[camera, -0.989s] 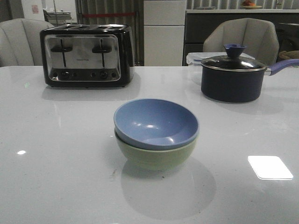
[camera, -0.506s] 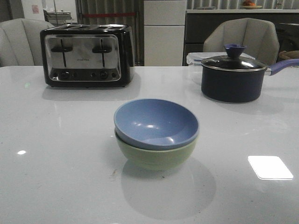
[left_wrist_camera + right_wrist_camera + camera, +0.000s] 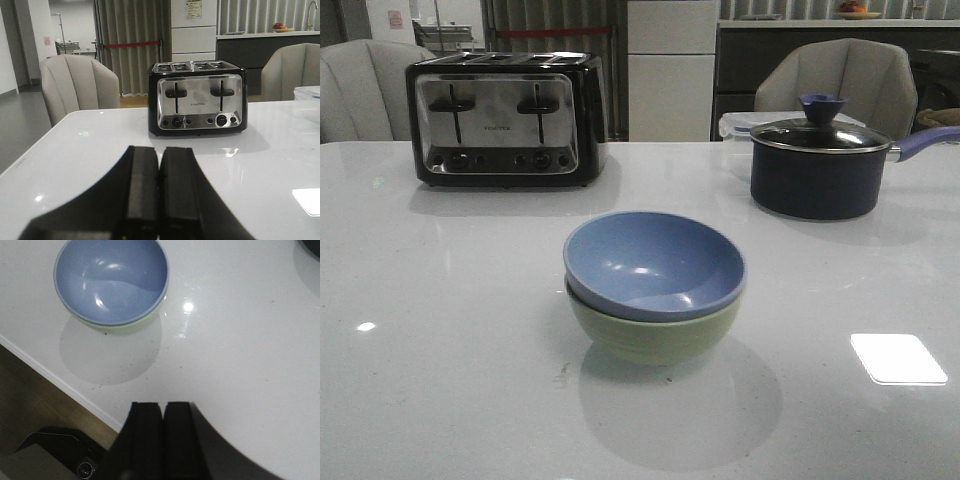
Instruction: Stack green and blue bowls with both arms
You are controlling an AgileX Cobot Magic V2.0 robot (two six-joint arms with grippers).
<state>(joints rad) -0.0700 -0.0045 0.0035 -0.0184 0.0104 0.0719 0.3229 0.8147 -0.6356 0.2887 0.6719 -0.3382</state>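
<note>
On the far left of the white glossy table [image 3: 440, 350] stands a black and chrome four-slot toaster [image 3: 505, 118]; the left gripper [image 3: 159, 192] faces it with its two dark blocky fingers pressed flat together, holding nothing, and neither bowl shows in its wrist view.

Mid-table sits the dusty blue glossy round bowl [image 3: 654, 264], nested upright inside the pale sage green bowl [image 3: 655, 335] of like size, whose rim shows only as a thin band beneath it (so the stack looks already made).

The right gripper [image 3: 161, 432] is likewise closed on nothing and hangs above the table near its front edge. In its wrist view the nested pair lies well apart from the fingertips, with bare tabletop between. It is the arm with the bowls in sight, so I judge it the nearer one.

At far right rests a dark lidded saucepan [image 3: 817, 170] with a purple handle, clear of the bowls.
</note>
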